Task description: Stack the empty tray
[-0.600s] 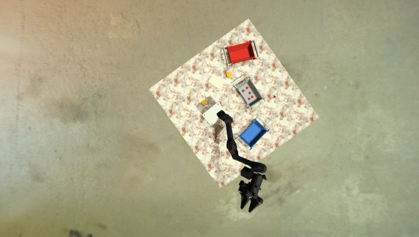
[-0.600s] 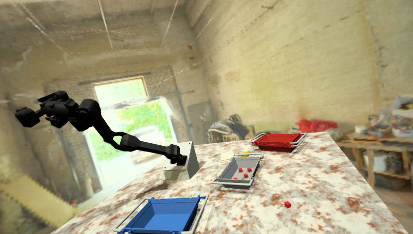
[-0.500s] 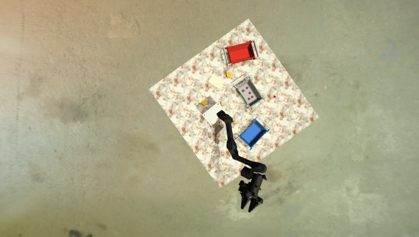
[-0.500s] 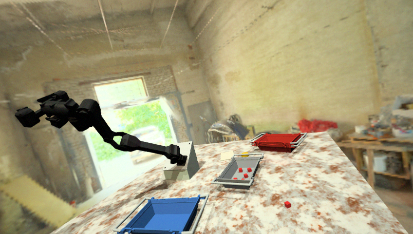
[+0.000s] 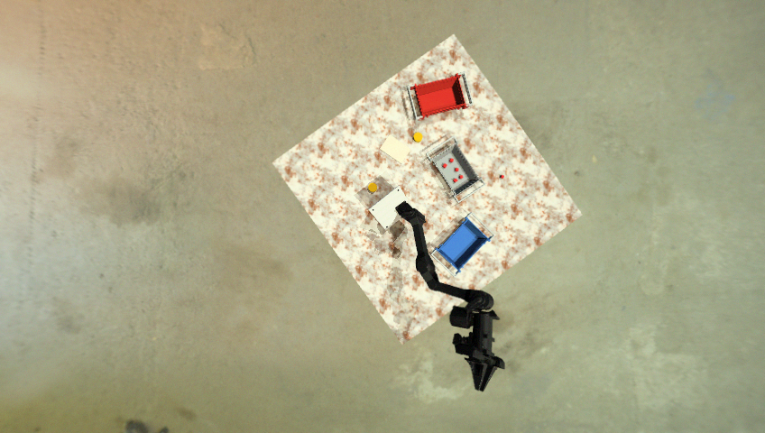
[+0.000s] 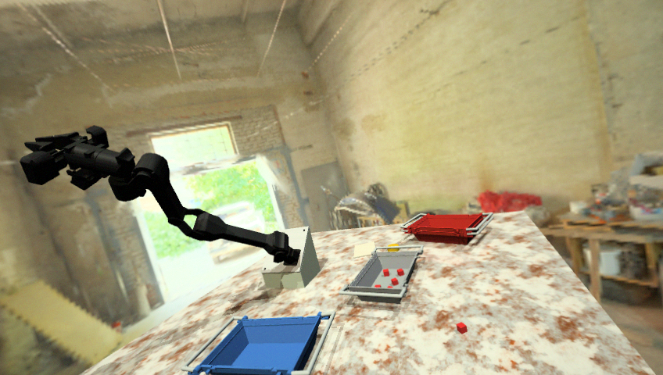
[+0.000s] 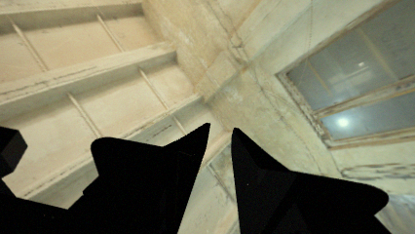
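Note:
A grey tray point(image 5: 467, 167) point(image 6: 395, 261) stands on the table with several red blocks point(image 5: 456, 169) point(image 6: 394, 281) on its floor. Its two wire bars are out over its ends; one is the end bar point(image 5: 471, 193). An empty blue tray point(image 5: 461, 244) point(image 6: 274, 339) stands to one side of it, an empty red tray point(image 5: 437, 99) point(image 6: 449, 227) to the other, both with wire bars at their ends. My gripper point(image 5: 481, 389) point(image 6: 30, 143) point(image 7: 221, 130) is away from the trays, beyond the table edge. Its fingers are nearly shut, a narrow gap between the tips and nothing in it.
The arm stands on a white box point(image 5: 387, 207) point(image 6: 310, 265). A cream plate point(image 5: 394, 149) point(image 6: 363, 250) and a yellow disc point(image 5: 417, 137) point(image 6: 393, 248) lie near the grey tray. Another yellow disc point(image 5: 372, 187) is by the box. A loose red block point(image 5: 501, 176) point(image 6: 461, 327) lies apart.

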`<state>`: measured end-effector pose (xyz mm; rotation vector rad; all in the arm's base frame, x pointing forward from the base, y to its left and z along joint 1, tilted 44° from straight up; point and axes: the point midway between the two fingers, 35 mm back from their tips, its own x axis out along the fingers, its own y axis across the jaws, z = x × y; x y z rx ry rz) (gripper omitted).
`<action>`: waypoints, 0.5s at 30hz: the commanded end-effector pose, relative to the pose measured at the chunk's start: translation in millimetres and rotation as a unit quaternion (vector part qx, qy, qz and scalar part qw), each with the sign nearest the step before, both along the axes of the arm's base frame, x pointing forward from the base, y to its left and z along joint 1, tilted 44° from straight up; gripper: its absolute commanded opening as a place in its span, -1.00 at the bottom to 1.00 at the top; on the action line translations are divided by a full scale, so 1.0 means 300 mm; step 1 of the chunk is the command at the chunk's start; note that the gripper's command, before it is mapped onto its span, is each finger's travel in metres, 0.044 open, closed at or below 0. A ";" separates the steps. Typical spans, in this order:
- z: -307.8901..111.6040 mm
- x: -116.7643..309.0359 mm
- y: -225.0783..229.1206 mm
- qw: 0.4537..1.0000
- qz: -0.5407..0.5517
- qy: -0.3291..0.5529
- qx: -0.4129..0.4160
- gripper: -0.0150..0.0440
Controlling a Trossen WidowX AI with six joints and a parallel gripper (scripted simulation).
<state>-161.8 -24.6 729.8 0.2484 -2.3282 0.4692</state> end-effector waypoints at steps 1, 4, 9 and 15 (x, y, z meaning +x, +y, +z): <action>0.062 0.209 0.070 0.996 -0.013 0.083 -0.015 -0.19; 0.076 0.332 0.113 0.991 -0.031 0.125 -0.021 -0.19; 0.115 0.497 0.142 0.978 -0.030 0.203 -0.027 -0.19; 0.119 0.777 0.164 0.948 -0.023 0.316 -0.027 -0.19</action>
